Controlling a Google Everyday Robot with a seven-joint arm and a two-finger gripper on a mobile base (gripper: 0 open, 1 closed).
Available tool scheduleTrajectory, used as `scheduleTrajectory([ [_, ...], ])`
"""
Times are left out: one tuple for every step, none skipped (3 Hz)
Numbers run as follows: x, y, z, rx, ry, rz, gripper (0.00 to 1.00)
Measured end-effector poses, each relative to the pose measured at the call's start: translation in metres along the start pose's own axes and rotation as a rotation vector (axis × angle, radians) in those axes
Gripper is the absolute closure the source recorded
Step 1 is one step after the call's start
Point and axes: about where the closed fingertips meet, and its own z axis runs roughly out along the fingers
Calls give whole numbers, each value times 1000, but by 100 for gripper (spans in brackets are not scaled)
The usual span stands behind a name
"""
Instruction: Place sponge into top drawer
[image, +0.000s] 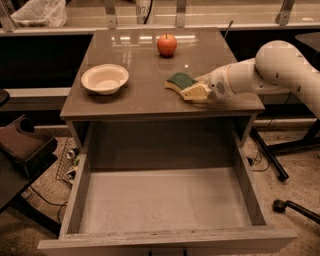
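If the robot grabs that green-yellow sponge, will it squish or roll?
The sponge probably squishes: its yellow base looks like foam. Lying flat on the table, it likely won't roll. The pincer sits at the sponge's edge.

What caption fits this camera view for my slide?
Gripper at the sponge on the table, top drawer open below.

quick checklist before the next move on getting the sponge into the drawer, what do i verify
1. Drawer open: ok, pulled out below the table front.
2. Claw at sponge: ok, right against its near right edge.
3. Sponge held: cannot tell.
4. Sponge off the table: not ok, it lies on the top.
5. Apple and bowl out of the path: ok, apple behind, bowl far to the side.
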Motion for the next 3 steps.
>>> scheduleTrajectory([
  [-1, 0, 0, 0, 0, 0, 100],
  [-5, 8, 6, -31, -16, -9, 100],
  [-6, 8, 6, -31, -16, -9, 100],
])
